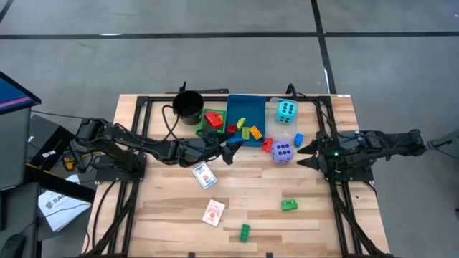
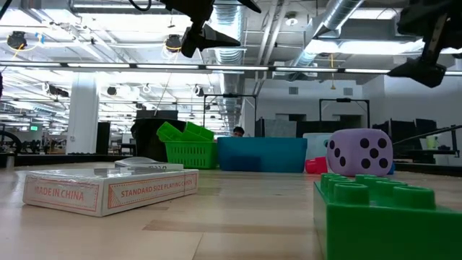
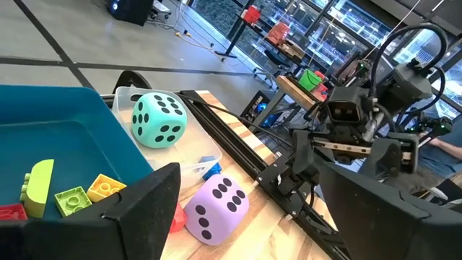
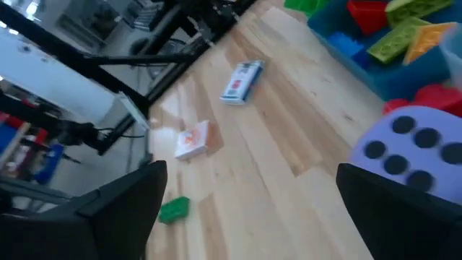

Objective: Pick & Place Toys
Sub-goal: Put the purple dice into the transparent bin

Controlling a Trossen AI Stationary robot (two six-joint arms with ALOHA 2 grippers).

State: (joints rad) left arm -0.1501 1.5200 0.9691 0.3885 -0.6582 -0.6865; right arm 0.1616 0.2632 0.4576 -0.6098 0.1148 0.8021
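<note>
Left gripper (image 1: 234, 147) raised above the table at the near edge of the blue tray (image 1: 237, 104), fingers spread wide with nothing between them. Right gripper (image 1: 304, 155) also up off the wood, just right of the purple die (image 1: 282, 152), fingers likewise wide apart and empty. Purple die on the bare table near the blue tray's right corner, a small red brick (image 1: 267, 145) touching its left side and a blue brick (image 1: 298, 140) just beyond it. Cyan die (image 1: 287, 111) in the clear tray (image 1: 275, 101) beside the blue one. Yellow, green and orange bricks (image 1: 251, 132) inside the blue tray; red bricks (image 1: 214, 119) in the green tray (image 1: 203, 130) next to the black cup (image 1: 188, 105). Two white card packs on the open boards: one (image 1: 204, 175) below the left arm, one (image 1: 213, 212) nearer the front edge. Two green bricks loose at the front, one (image 1: 290, 205) right of centre, one (image 1: 245, 231) close to the edge.
</note>
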